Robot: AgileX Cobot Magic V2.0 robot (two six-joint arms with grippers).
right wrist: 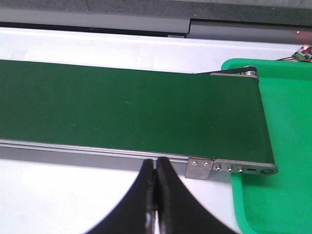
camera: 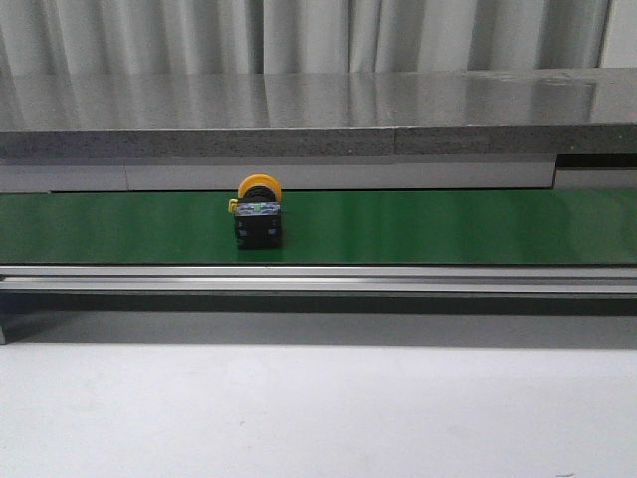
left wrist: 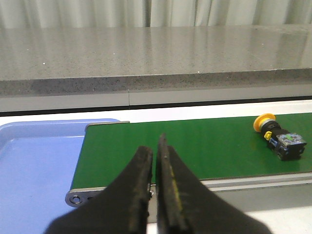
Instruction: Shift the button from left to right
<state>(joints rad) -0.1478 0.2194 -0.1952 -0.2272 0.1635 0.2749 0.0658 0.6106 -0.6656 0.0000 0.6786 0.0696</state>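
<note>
The button point(camera: 258, 213), with a round yellow-orange head and a black boxy body with small green and blue marks, lies on its side on the green conveyor belt point(camera: 418, 227), left of the middle in the front view. It also shows in the left wrist view point(left wrist: 279, 137), well off to the side of my left gripper point(left wrist: 155, 146). The left gripper is shut and empty, over the near edge of the belt's left end. My right gripper point(right wrist: 155, 165) is shut and empty, just short of the belt's near rail. No gripper shows in the front view.
A blue tray point(left wrist: 34, 165) sits at the belt's left end. A green tray point(right wrist: 282, 146) sits at the belt's right end point(right wrist: 243, 122). A grey stone ledge point(camera: 318, 124) runs behind the conveyor. White tabletop point(camera: 318, 408) lies in front of the rail.
</note>
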